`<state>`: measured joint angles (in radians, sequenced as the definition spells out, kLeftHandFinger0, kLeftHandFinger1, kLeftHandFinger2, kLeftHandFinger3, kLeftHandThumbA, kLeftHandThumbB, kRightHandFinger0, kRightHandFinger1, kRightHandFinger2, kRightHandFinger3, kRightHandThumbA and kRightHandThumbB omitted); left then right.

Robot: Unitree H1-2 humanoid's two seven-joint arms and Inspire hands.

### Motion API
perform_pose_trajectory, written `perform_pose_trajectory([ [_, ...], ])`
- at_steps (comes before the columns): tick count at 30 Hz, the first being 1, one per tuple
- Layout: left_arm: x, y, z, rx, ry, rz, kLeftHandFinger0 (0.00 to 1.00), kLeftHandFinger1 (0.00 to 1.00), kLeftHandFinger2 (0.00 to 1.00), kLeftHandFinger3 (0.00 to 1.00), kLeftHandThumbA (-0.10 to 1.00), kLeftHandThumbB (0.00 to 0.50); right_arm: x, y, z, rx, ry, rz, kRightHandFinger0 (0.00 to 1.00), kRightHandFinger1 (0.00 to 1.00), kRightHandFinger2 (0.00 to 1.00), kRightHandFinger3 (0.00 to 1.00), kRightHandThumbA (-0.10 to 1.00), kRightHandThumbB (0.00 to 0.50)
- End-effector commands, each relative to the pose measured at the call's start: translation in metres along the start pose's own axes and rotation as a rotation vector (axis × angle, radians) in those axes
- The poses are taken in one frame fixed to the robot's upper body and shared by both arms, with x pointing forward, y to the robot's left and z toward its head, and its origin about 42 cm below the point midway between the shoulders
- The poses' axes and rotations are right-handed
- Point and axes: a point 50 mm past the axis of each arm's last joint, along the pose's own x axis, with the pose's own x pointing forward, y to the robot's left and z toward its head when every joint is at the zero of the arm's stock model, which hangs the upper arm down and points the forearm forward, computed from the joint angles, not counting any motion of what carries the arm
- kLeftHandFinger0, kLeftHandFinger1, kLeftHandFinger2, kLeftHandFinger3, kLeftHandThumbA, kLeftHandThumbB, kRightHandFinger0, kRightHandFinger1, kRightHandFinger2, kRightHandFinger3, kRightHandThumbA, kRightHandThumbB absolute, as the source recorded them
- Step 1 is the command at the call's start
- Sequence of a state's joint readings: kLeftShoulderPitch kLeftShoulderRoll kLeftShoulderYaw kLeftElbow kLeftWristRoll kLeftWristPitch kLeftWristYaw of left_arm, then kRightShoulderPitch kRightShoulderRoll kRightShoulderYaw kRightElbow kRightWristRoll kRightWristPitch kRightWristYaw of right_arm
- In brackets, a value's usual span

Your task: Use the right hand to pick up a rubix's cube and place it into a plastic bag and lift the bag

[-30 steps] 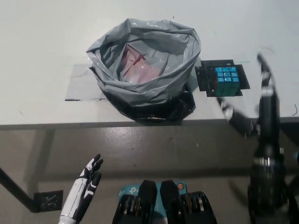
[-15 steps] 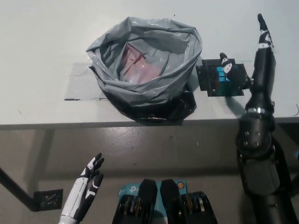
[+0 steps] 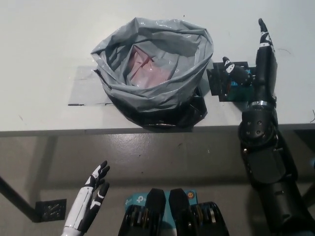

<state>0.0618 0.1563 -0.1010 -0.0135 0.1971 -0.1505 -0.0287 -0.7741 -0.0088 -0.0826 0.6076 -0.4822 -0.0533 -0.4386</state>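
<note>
White table, half-hidden teal cube

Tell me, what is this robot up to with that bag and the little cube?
The robot's black right hand is reaching over a teal Rubik's cube that sits on a black square mat on the white table. The hand covers most of the cube, fingers spread, and has not lifted it. Just left of the cube stands an open grey plastic bag with something pink inside. The white left hand rests open below the table edge.
</note>
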Motion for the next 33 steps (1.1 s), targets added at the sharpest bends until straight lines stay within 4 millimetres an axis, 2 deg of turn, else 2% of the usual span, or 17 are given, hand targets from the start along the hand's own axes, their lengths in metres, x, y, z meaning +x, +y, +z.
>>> perform_pose_trajectory([
  [1, 0.003, 0.004, 0.013, 0.025, -0.088, -0.007, 1.0, 1.0, 1.0, 1.0, 1.0, 0.149, 0.022, -0.004, 0.028, 0.034, -0.037, -0.026, 1.0, 1.0, 1.0, 1.0, 0.82, 0.447],
  [8, 0.003, 0.006, 0.012, 0.031, -0.087, -0.006, 1.0, 1.0, 1.0, 1.0, 1.0, 0.155, 0.023, -0.003, 0.005, 0.035, 0.042, -0.006, 1.0, 1.0, 1.0, 1.0, 0.72, 0.443],
  [12, 0.003, 0.005, 0.012, 0.021, -0.085, -0.012, 1.0, 1.0, 1.0, 1.0, 1.0, 0.182, 0.025, -0.004, -0.012, 0.021, 0.112, 0.01, 1.0, 1.0, 1.0, 1.0, 0.74, 0.455],
  [14, 0.003, 0.005, 0.012, 0.012, -0.088, -0.013, 1.0, 1.0, 1.0, 1.0, 1.0, 0.175, 0.027, -0.005, -0.019, 0.019, 0.14, 0.019, 1.0, 1.0, 1.0, 1.0, 0.76, 0.479],
  [18, 0.005, 0.006, 0.013, 0.021, -0.096, -0.013, 1.0, 1.0, 1.0, 1.0, 1.0, 0.173, 0.028, -0.004, -0.024, 0.015, 0.166, 0.033, 1.0, 1.0, 1.0, 1.0, 0.77, 0.484],
  [22, 0.006, 0.005, 0.014, 0.016, -0.102, -0.017, 1.0, 1.0, 1.0, 1.0, 1.0, 0.168, 0.026, -0.002, -0.031, 0.015, 0.191, 0.048, 1.0, 1.0, 1.0, 1.0, 0.73, 0.483],
  [29, 0.009, 0.006, 0.016, 0.019, -0.105, -0.025, 1.0, 1.0, 1.0, 1.0, 1.0, 0.175, 0.027, 0.0, -0.034, -0.007, 0.217, 0.085, 1.0, 1.0, 1.0, 1.0, 0.82, 0.5],
  [33, 0.011, 0.006, 0.017, 0.028, -0.114, -0.029, 1.0, 1.0, 1.0, 1.0, 1.0, 0.172, 0.028, 0.001, -0.032, -0.004, 0.213, 0.098, 1.0, 1.0, 1.0, 1.0, 0.81, 0.5],
])
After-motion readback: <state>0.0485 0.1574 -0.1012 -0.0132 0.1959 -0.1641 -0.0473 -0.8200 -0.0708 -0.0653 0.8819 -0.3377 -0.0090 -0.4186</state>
